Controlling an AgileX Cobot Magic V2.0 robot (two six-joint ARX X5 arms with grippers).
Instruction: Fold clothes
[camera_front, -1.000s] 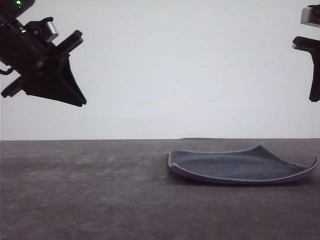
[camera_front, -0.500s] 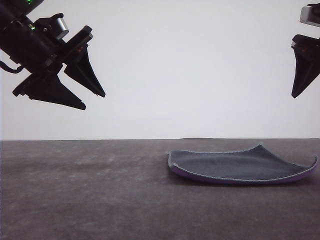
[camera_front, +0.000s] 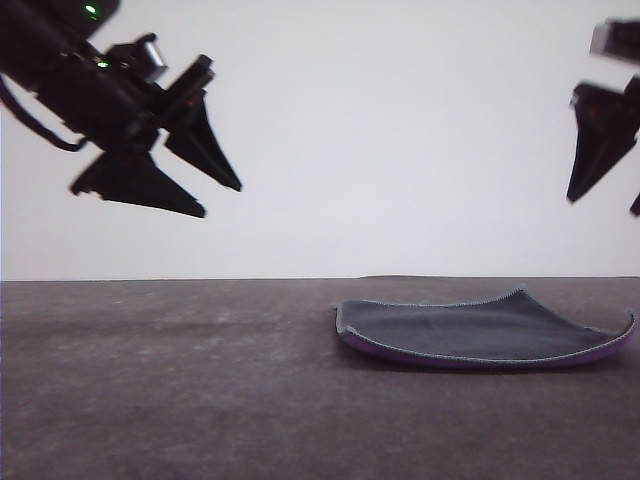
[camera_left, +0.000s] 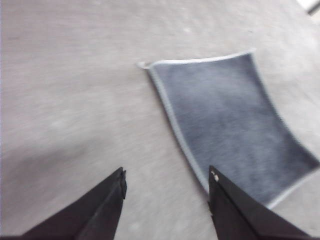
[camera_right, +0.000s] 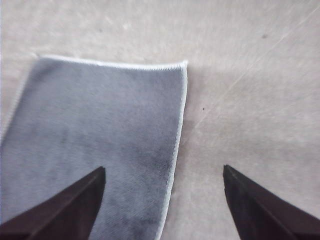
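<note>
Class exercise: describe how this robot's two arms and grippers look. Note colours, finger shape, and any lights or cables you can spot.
Both arms are black. The left gripper has two flat, triangular fingers tapering to sharp points, a silver cylindrical part near its base, small green lights on the arm, and a dark cable looping beneath. The right gripper has the same black pointed fingers, with a pale block above.

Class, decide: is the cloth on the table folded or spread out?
Spread out. The cloth lies as a single layer, grey face up, purple underside showing along its near edge.
</note>
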